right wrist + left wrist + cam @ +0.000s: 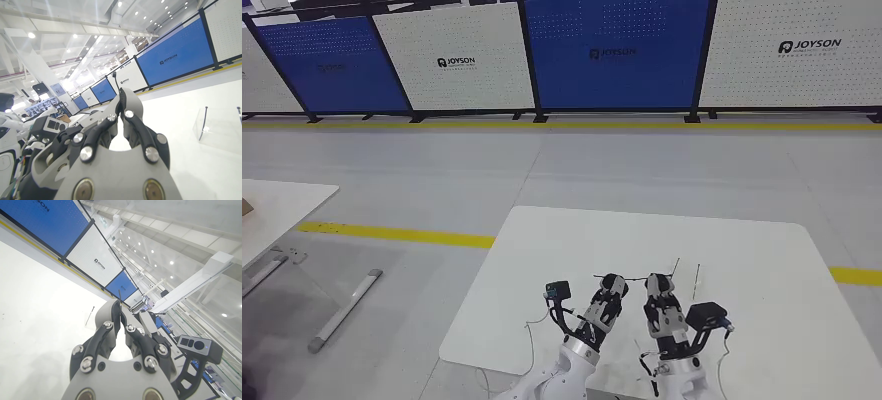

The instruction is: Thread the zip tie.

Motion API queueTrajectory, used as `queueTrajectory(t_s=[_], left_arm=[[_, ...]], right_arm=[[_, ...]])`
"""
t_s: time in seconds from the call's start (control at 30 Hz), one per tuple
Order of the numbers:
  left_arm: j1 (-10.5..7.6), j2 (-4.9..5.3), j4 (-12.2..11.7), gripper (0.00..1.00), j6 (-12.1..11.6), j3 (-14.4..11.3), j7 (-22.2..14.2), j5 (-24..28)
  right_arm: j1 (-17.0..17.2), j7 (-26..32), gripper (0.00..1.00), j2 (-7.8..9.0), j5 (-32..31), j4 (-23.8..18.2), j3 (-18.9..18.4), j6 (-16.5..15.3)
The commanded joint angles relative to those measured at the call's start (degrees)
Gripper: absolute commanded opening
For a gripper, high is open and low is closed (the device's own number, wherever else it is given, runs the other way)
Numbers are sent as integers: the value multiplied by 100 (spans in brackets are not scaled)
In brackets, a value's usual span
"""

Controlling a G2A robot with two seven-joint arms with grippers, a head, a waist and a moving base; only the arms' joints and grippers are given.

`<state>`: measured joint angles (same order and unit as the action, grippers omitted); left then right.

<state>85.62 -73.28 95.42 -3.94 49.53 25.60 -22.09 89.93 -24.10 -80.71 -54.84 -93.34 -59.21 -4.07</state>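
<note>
- The left gripper [119,308] is pinching the tie [119,294] by the tail, the right gripper [121,98] its head, at 6 o'clock on the table [742,260].
- The tail may be bending and missing the slot.

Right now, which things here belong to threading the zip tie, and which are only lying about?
For the job:
- zip tie
- left gripper and right gripper, both with fingers shut on it

Lying about:
- clear box on the table
- two spare zip ties standing in that box
</note>
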Motion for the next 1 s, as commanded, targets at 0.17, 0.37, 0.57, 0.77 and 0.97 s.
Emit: queueTrajectory(t_s=[0.17, 0.37, 0.57, 0.77, 0.97], left_arm=[[0, 0, 0, 0, 0, 0, 0, 0], [0, 0, 0, 0, 0, 0, 0, 0], [0, 0, 0, 0, 0, 0, 0, 0], [0, 0, 0, 0, 0, 0, 0, 0], [25, -10, 27, 0, -66, 41, -157, 102]], right_arm=[[-47, 2, 0, -21, -29, 81, 18, 45], [-65, -13, 0, -42, -12, 141, 53, 35], [-85, 66, 0, -87, 362, 218, 119, -14], [-114, -97, 0, -133, 684, 295, 114, -26], [-117, 93, 0, -135, 895, 310, 92, -336]])
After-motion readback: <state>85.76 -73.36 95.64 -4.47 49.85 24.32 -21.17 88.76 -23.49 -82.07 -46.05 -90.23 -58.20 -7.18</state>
